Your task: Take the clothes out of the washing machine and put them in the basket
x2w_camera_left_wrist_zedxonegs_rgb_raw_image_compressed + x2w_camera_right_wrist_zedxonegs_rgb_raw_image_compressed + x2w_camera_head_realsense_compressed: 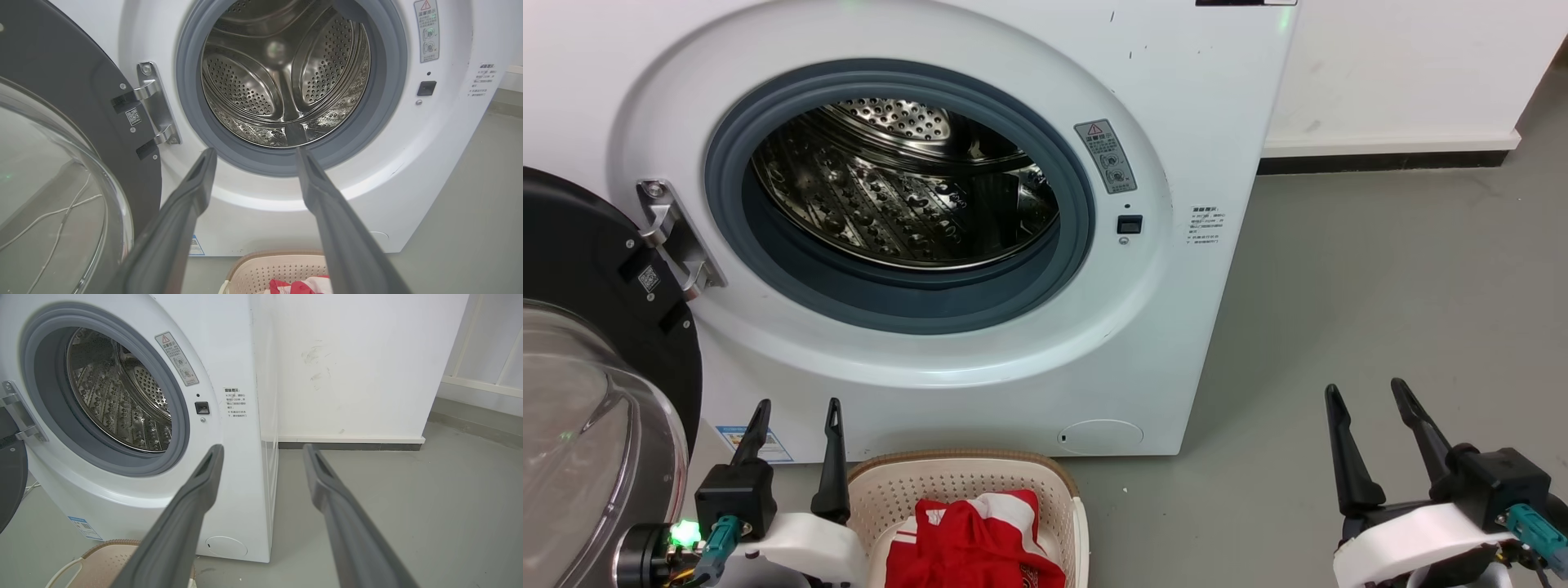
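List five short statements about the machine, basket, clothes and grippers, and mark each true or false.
1. The drum holds red clothes. False: the visible drum looks empty, and the clothes lie in the basket.
2. The door is open. True.
3. The left gripper is shut on a garment. False: it is open and holds nothing.
4. The basket stands on the floor before the machine. True.
5. The right gripper is open. True.
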Controlling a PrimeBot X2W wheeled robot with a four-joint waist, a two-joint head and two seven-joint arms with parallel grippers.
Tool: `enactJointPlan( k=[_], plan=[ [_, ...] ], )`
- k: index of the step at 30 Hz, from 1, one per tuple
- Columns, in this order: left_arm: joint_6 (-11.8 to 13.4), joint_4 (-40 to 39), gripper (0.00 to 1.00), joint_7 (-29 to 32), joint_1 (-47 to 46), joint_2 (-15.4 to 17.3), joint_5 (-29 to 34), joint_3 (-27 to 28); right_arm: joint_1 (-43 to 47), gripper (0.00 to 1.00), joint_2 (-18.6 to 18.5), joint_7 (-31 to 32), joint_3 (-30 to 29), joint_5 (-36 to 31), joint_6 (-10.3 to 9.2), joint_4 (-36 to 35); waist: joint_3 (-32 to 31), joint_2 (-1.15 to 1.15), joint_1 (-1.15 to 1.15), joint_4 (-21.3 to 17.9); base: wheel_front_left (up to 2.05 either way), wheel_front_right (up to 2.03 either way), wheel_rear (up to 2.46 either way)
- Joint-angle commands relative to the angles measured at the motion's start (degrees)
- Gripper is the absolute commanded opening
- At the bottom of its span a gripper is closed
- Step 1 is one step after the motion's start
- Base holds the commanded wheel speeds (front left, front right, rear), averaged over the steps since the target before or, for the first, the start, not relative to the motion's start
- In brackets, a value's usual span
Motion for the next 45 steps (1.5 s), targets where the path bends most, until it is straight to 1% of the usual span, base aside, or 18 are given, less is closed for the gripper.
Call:
enactJointPlan(
  k=[1, 2, 4, 7, 8, 15, 25, 45],
  plan=[
    [0.1, -0.3, 1.0, -0.1, -0.2, 0.2, 0.2, -0.1, -0.1, 1.0, 0.0, -0.3, 0.1, 0.3, -0.04, -0.1, 0.0, 0.0, 0.0, 0.0, 0.0, 0.0, 0.0],
    [0.2, -0.3, 0.0, -0.1, -0.1, 0.2, 0.1, -0.1, -0.1, 0.0, 0.0, -0.3, 0.1, 0.4, -0.04, -0.1, 0.0, 0.0, 0.0, -0.1, 0.0, 0.0, 0.0],
    [0.1, 0.8, 0.0, 0.1, 0.2, -0.2, 0.0, -0.1, 0.2, 0.0, 0.0, 0.0, 0.1, 0.0, 0.0, 0.9, 0.0, 0.0, 0.0, -0.1, 0.0, 0.0, 0.0],
    [-0.4, 2.5, 0.0, 1.2, -0.6, -0.5, -3.8, 0.9, 0.3, 0.0, -0.1, 0.2, 0.3, 4.1, 0.0, 1.4, 0.0, 0.0, 0.0, 0.0, 0.0, 0.0, 0.0],
    [-0.4, 2.5, 0.0, 1.2, -0.6, -0.5, -3.8, 0.9, 0.3, 0.0, -0.1, 0.2, 0.3, 4.1, 0.0, 1.4, 0.0, 0.0, 0.0, 0.0, 0.0, 0.0, 0.0],
    [-1.4, 3.2, 0.0, 2.3, -1.2, -1.0, -12.2, 1.5, -0.9, 0.0, -0.6, 1.1, 0.1, 12.9, 0.0, 2.8, 0.0, 0.0, 0.0, 0.2, 0.0, 0.0, 0.0],
    [-2.6, 4.2, 0.0, 3.4, -1.9, -1.5, -22.8, 2.1, -2.1, 0.0, -1.1, 2.1, 0.0, 23.9, -0.01, 4.5, 0.0, 0.0, 0.0, 0.4, 0.0, 0.0, 0.0],
    [-4.6, 6.3, 0.0, 5.8, -3.7, -2.4, -40.7, 3.7, -4.0, 0.0, -1.7, 4.1, -0.7, 42.0, -0.01, 7.1, 0.1, 0.0, 0.0, 0.8, 0.0, 0.0, 0.0]
  ],
)
